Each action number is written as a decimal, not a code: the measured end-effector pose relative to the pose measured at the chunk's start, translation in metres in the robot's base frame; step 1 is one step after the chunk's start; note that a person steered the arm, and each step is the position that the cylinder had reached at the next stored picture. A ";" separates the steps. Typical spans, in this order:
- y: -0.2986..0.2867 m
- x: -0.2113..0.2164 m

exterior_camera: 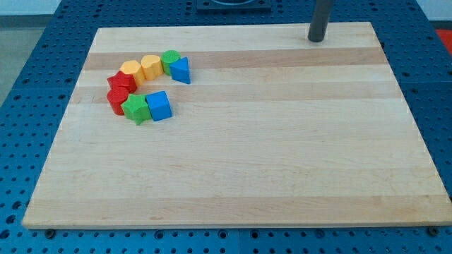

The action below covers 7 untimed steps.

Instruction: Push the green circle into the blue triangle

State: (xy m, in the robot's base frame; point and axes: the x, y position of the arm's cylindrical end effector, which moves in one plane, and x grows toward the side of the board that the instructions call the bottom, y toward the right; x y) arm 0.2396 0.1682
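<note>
My tip (pixel 316 39) bare, grasping nothing, at board's top edge toward view's right. Green circle (pixel 169 58) far off at view's left, apparently already touching blue triangle (pixel 181 70), just right and below it. Approach must come from circle's upper-left.

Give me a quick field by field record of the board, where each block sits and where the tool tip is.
surface: wooden board
cluster: arc of blocks at the view's upper left
green circle: touching blue triangle
yellow blocks: two, left of the green circle
red blocks: two, at the arc's left
green star: beside blue cube, arc's bottom
my tip: view's top right, far from all blocks
</note>
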 end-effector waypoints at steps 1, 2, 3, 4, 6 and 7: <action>-0.005 0.008; -0.042 0.009; -0.094 0.010; -0.129 0.048; -0.193 0.087; -0.224 0.101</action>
State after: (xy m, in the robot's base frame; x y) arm 0.3407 -0.0554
